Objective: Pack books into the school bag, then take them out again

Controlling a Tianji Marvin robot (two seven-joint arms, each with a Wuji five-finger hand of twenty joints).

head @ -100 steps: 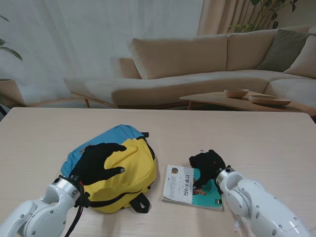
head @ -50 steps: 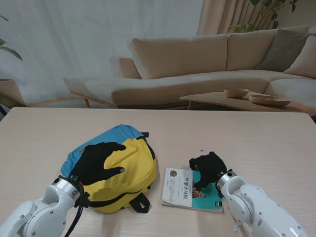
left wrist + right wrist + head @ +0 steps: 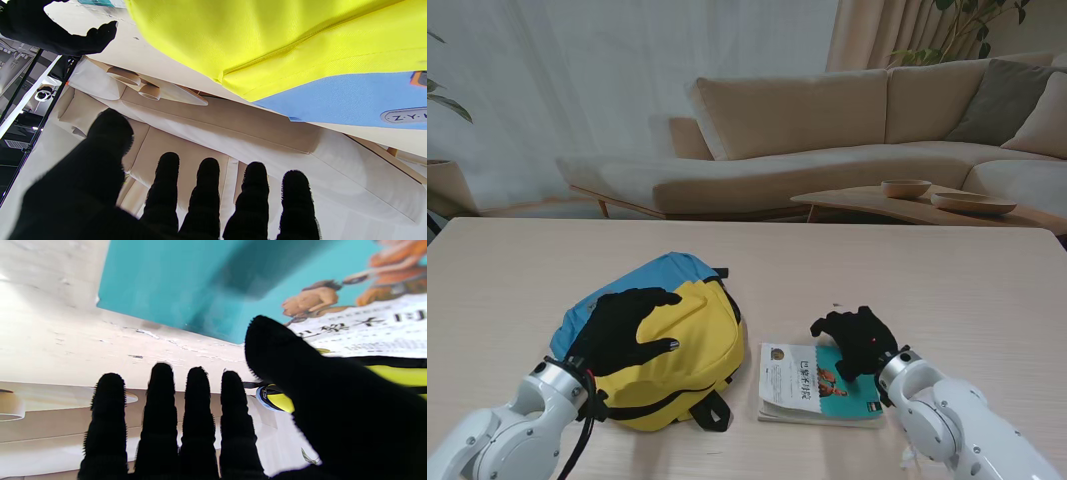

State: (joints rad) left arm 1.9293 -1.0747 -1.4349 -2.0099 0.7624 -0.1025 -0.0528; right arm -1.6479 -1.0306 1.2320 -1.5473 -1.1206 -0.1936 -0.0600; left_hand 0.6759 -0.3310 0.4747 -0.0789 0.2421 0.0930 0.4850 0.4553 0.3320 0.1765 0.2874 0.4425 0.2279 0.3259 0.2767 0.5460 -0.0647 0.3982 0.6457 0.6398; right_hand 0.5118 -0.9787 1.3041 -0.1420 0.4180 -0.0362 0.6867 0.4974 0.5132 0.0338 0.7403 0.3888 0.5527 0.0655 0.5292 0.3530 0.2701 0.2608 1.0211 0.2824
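Stand view looks down over whole table (image 3: pixel 987 270). Both wrist views sit close, inverted, looking along fingers; all three share yellow-blue bag (image 3: pixel 682 335) (image 3: pixel 283 43) (image 3: pixel 283 400).

The right hand (image 3: pixel 859 340) covers the book's (image 3: pixel 802 383) far right corner. Whether the left hand (image 3: pixel 624 328) touches the school bag (image 3: pixel 697 330) beneath its palm cannot be told. In the right wrist view the book's cover print (image 3: pixel 363 325) beyond the thumb is blurred.

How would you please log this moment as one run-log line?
left robot hand: open, over school bag | right robot hand: open, over book | book: flat on table, outside bag
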